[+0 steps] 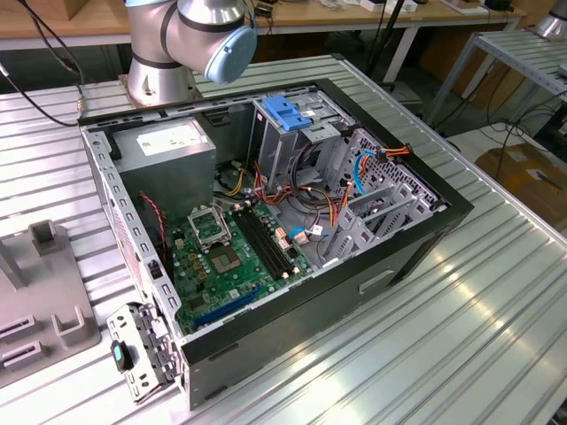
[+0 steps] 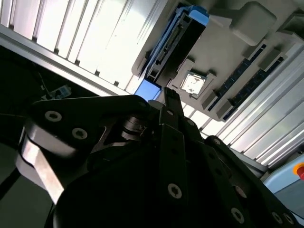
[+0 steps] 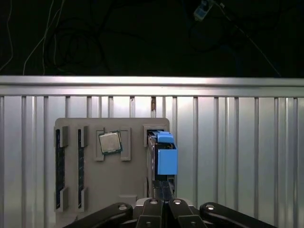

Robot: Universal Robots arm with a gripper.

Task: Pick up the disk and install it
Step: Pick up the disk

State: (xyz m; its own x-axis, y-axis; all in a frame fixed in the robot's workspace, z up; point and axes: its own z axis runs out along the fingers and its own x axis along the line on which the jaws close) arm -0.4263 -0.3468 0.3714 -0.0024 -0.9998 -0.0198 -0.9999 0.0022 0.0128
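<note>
Claw point(image 3: 163, 189) clenched, fingers together on nothing, just short of the disk point(image 3: 161, 152). Disk stands on edge in a slot of the grey tray point(image 3: 133, 190), beside a CPU point(image 3: 109, 142) and two memory sticks point(image 3: 60, 168). Its long axis is in line with the claw, pointing at the desk point(image 3: 237, 142) edge.

**Work cell surroundings, exterior view**
A ribbed aluminium table point(image 1: 461, 336) spans the frame from 3 to 9 o'clock, and its slats carry a bright sheen. A wooden bench point(image 1: 310, 18) on pale legs runs along 12 o'clock. A second slatted metal table point(image 1: 523, 49) stands at 2 o'clock. At 3 o'clock a cardboard box point(image 1: 532, 173) lies on the pale floor point(image 1: 469, 146), with black cables point(image 1: 509, 133) near it.
</note>
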